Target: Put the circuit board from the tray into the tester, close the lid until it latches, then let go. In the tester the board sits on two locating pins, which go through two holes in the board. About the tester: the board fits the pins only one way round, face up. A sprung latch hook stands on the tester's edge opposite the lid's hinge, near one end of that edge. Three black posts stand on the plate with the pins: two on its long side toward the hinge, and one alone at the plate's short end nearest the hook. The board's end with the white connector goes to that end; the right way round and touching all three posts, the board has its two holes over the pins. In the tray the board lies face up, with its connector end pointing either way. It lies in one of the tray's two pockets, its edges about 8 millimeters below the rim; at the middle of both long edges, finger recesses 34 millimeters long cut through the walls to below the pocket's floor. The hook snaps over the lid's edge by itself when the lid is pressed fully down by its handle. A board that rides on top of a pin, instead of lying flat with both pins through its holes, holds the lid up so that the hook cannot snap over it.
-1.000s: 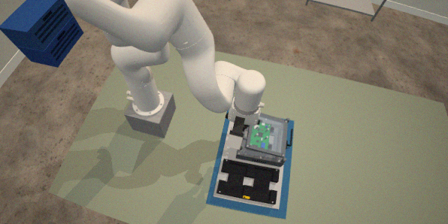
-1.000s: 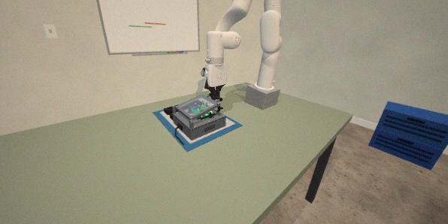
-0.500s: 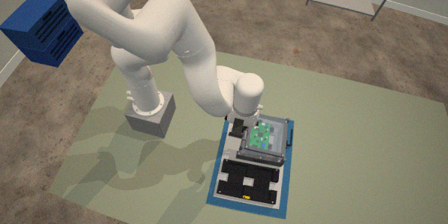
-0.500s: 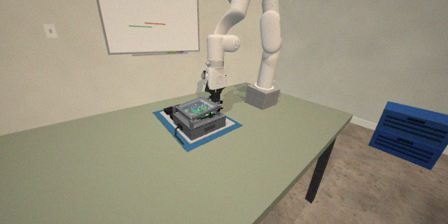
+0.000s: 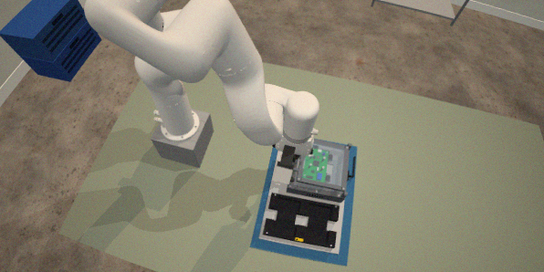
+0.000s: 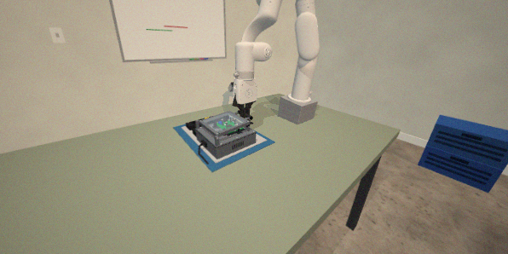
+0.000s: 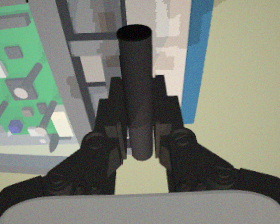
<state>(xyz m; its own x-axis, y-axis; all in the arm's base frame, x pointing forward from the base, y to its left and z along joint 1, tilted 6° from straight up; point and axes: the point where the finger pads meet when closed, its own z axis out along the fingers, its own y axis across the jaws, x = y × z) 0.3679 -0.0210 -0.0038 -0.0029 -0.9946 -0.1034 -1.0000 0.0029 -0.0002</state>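
Between gripper point(image 7: 140, 132) fingers: lid handle point(image 7: 136, 76).

Clear glossy lid point(image 5: 325, 166), matt blk handle point(image 7: 138, 90)

From the top view I cannot see the fingertips of the gripper point(image 5: 290, 159); the wrist housing covers them. The latch hook is too small for me to make out in any view, so whether it sits over the lid point(image 6: 224, 123) stays unclear. The wrist view cuts the circuit board point(image 7: 20, 83) off at its left edge.
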